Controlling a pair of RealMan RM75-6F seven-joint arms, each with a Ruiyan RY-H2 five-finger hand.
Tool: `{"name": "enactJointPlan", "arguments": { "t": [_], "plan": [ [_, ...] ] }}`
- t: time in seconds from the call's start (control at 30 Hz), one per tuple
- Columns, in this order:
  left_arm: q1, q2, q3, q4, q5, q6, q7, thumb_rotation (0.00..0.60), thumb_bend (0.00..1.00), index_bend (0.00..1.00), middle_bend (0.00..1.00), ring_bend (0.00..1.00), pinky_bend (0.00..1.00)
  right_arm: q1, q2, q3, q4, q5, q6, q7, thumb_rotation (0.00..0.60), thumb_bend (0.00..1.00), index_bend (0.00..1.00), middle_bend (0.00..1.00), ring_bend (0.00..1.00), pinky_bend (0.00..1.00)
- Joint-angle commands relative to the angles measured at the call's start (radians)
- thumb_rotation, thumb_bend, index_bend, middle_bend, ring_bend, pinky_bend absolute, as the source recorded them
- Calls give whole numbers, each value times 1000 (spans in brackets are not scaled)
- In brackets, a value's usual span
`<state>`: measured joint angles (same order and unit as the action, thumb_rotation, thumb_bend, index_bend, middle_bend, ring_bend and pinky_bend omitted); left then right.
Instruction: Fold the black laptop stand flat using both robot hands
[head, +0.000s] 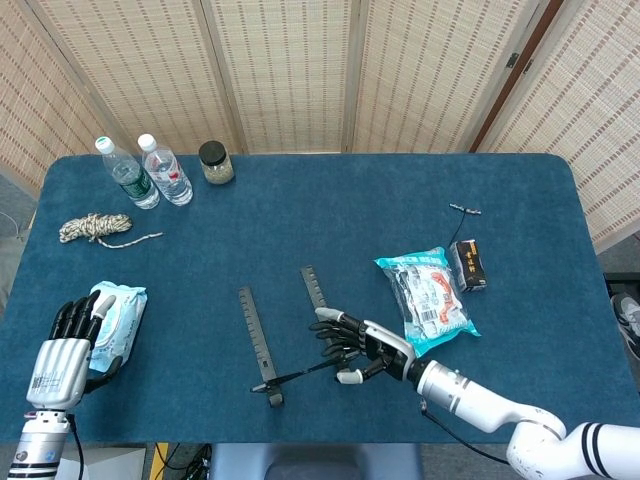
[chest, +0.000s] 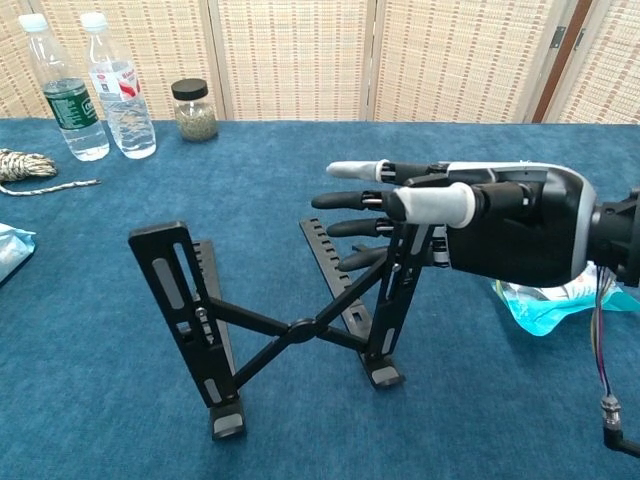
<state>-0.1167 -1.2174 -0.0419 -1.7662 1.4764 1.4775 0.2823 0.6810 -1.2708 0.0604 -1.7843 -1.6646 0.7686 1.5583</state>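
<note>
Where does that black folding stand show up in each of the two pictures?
Head view: the black laptop stand lies low and centre, beside the right robot hand.
Chest view: the stand fills the middle, upright, seen from the front.
Shared landmark: the dark-lidded jar near the two bottles, far left.

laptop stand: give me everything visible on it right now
The black laptop stand is still unfolded, near the table's front edge. Two slotted uprights lean back, joined by crossed bars pivoting at a centre hub, with notched rails lying flat behind and small feet in front. It looks like matte metal. The right hand is at the top of the right upright; whether it grips is unclear.
</note>
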Motion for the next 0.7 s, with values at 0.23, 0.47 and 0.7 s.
{"name": "enactJointPlan", "arguments": {
  "t": [0.23,0.47,0.7],
  "plan": [
    [-3,0,-1,1,1,-3,-1,600,269,77,17,32,0,20,-15,-53,25,25,15,24,600,0,54,155,118,229],
    [-4,1,-3,0,-4,-7,2,600,269,76,17,32,0,35,-23,-83,39,27,24,50,600,0,54,149,112,229],
    [-24,8,-5,4,-4,-39,-12,600,269,77,17,34,0,42,-19,-104,45,27,47,72,600,0,54,149,111,229]
  ]
}}
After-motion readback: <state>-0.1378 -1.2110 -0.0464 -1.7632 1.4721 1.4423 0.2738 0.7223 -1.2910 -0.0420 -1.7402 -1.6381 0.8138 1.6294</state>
